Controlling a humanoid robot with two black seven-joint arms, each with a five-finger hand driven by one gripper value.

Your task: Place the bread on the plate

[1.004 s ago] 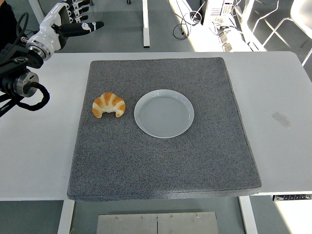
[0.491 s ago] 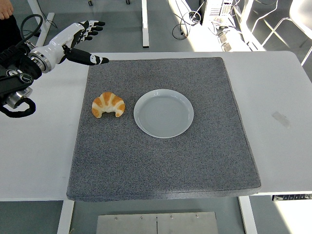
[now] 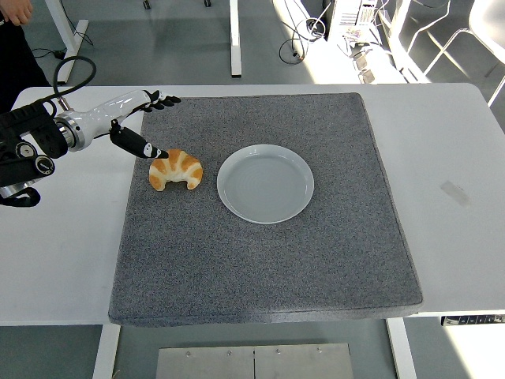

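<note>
On grey mat [image 3: 268, 260], golden striped croissant [image 3: 176, 169], left robot hand [image 3: 132, 120] spread open beside it

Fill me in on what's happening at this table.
The robot's left hand reaches in from the left with fingers spread, its thumb tip close to the croissant but holding nothing. The croissant lies on the grey mat, just left of the empty white plate, so the bread is not yet on the plate. The right arm is out of view.
</note>
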